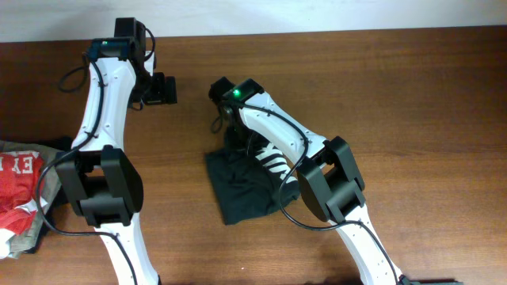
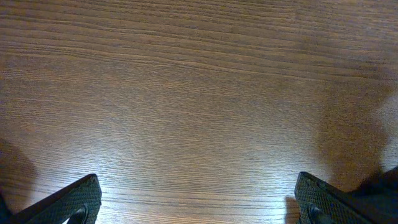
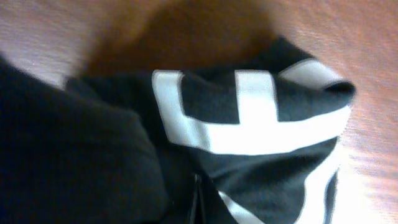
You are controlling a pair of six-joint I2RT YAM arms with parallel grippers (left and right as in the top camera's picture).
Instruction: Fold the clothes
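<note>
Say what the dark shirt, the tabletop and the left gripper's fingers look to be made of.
T-shirt: soft knit cloth, likely cotton jersey, matte; it rumples, with flat white printed lettering.
Table: wood or wood-look laminate; brown grain lines, faint sheen.
Left gripper fingers: black, matte, finely textured; plastic or rubber, unclear.

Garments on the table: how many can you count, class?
3: dark T-shirt at centre; red garment and grey-beige garment piled at left edge. More may hide beneath.

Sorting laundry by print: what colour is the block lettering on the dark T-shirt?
White block lettering on the blackish soft T-shirt; clearest in the right wrist view.
</note>
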